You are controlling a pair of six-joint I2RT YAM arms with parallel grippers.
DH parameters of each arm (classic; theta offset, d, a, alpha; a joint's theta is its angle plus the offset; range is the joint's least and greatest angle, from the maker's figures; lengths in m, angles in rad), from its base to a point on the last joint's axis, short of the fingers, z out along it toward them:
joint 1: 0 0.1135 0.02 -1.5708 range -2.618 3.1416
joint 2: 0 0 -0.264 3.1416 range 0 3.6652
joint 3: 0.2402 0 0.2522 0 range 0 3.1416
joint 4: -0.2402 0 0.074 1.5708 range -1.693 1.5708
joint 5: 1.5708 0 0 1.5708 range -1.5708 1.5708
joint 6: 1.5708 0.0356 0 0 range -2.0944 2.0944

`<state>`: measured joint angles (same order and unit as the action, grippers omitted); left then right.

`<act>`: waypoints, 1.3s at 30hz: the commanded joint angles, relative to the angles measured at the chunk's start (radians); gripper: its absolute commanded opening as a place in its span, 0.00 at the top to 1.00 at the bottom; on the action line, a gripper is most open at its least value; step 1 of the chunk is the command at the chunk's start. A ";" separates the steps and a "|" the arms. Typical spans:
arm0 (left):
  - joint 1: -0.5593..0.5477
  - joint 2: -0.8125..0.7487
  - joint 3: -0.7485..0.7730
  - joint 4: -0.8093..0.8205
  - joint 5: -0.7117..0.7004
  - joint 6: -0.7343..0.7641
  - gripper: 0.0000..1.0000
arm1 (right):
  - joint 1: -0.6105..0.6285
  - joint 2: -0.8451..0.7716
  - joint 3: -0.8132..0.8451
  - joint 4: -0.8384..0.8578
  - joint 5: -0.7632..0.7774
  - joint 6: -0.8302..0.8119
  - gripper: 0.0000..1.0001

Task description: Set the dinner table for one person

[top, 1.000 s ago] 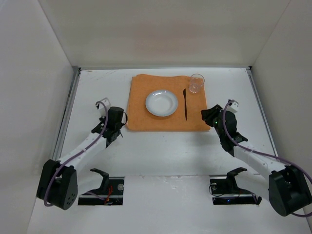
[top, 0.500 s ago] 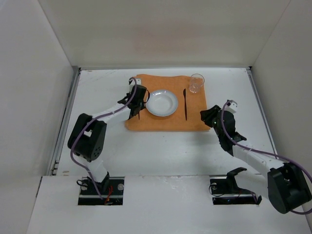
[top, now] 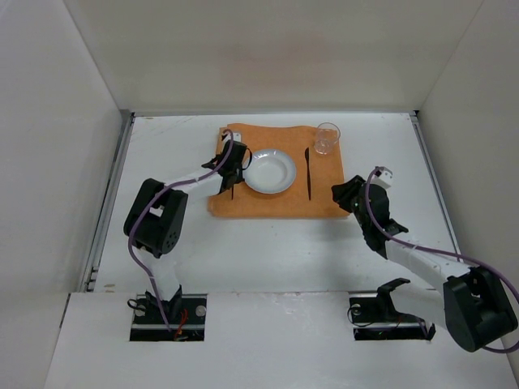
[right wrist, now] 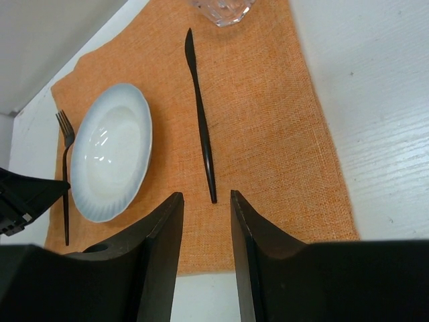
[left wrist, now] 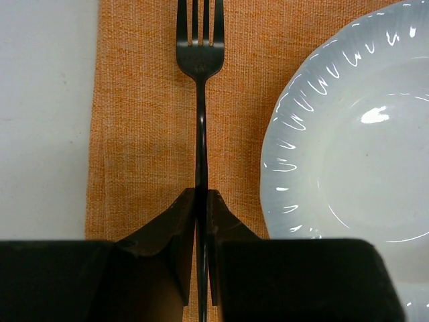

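Two fingers of the left pincer (left wrist: pixel 201 194) clamp the slim black metal fork (left wrist: pixel 200 60), lying on the orange woven cloth mat (left wrist: pixel 147 134) just left of the white fluted plate (left wrist: pixel 335 134). Release with the handle flat, parallel to the plate. The right pincer (right wrist: pixel 205 196) hangs open. The large matte white worktop (top: pixel 276 251) carries the mat.

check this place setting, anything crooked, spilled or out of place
Nothing stands out. The white fluted plate sits mid orange cloth mat, the black knife lies straight to its right, the clear glass stands upright at the mat's far right corner, and the black fork runs straight along the plate's left, gripped in the left claw.
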<state>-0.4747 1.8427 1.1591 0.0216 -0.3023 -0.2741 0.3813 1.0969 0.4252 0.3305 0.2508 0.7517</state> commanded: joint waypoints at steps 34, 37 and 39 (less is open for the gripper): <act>0.034 -0.607 -0.527 0.182 -0.193 -0.308 0.45 | -0.002 0.003 0.009 0.068 0.019 0.006 0.85; 0.110 -0.727 -0.646 0.150 -0.196 -0.396 0.45 | -0.031 -0.006 -0.006 0.070 0.019 0.032 0.84; 0.190 -0.821 -0.732 0.111 -0.202 -0.459 0.44 | -0.046 -0.026 -0.025 0.076 0.027 0.049 0.75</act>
<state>-0.3580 1.1168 0.5072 0.1631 -0.4610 -0.5987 0.3588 1.0996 0.4225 0.3351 0.2554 0.7738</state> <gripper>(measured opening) 0.557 0.231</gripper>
